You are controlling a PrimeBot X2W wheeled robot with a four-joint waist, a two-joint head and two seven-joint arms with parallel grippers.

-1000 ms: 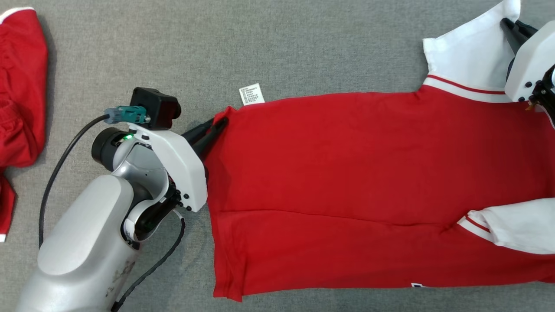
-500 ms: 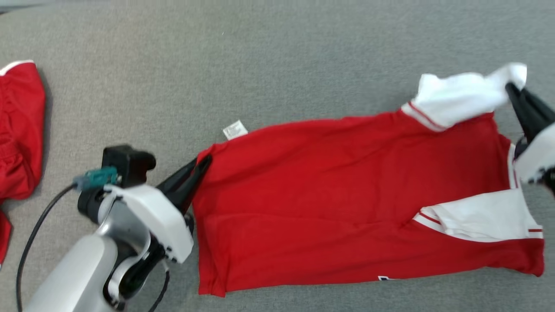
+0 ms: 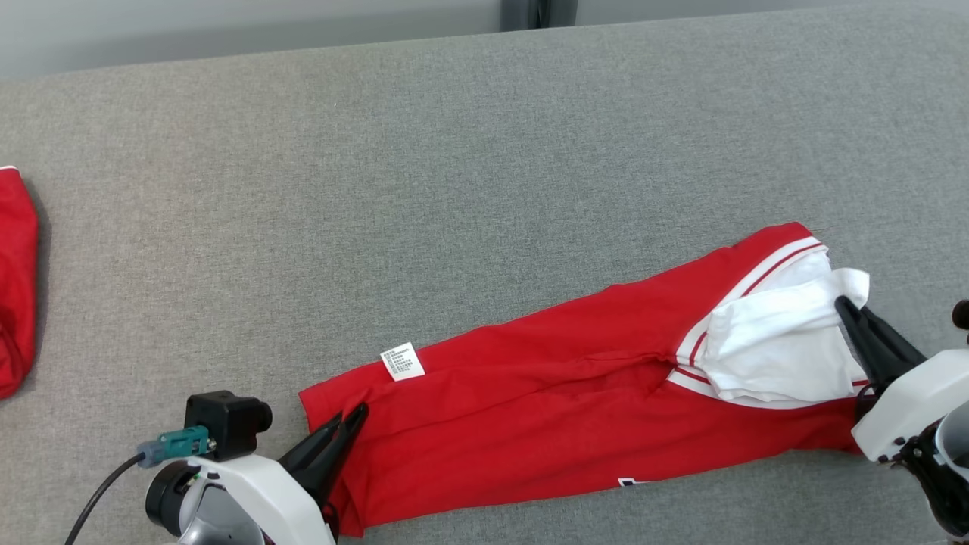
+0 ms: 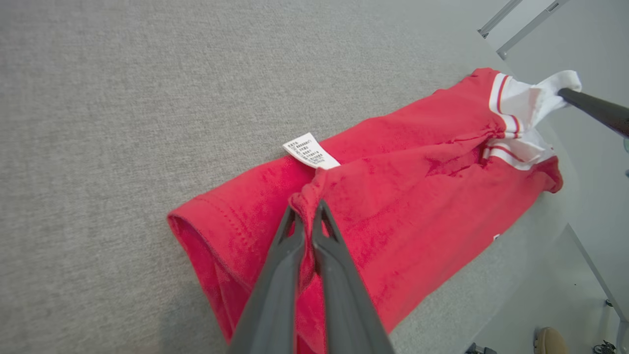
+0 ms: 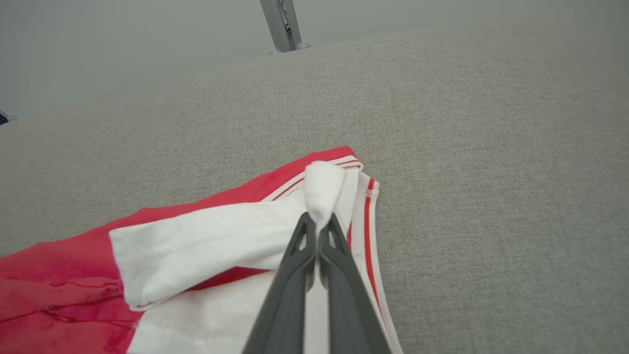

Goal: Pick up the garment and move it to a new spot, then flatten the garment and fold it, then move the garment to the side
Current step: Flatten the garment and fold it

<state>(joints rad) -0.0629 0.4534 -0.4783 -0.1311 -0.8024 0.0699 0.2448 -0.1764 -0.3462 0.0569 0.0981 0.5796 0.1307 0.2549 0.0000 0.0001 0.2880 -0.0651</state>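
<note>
The garment [image 3: 560, 409] is a red shirt with white sleeves, lying as a long folded band across the near part of the grey table. My left gripper [image 3: 356, 415] is shut on a pinch of its red hem [image 4: 307, 199] at the left end, close to a white care label [image 3: 402, 361]. At the right end my right gripper [image 3: 842, 304] is shut on the tip of a white sleeve [image 5: 322, 189], which is folded over the red body. In the left wrist view the right gripper's dark finger [image 4: 597, 109] shows at the far end of the garment [image 4: 408, 162].
Another red garment [image 3: 17, 280] lies at the table's left edge. Bare grey table [image 3: 454, 189] stretches behind the shirt to its far edge. A grey metal post [image 5: 282, 24] rises beyond the table. Floor lies past the table edge [image 4: 565, 231] in the left wrist view.
Both grippers have drawn the far edge of the shirt toward me, folding it over into a narrower band. The head camera has also tilted up, so the table's far edge shows now.
</note>
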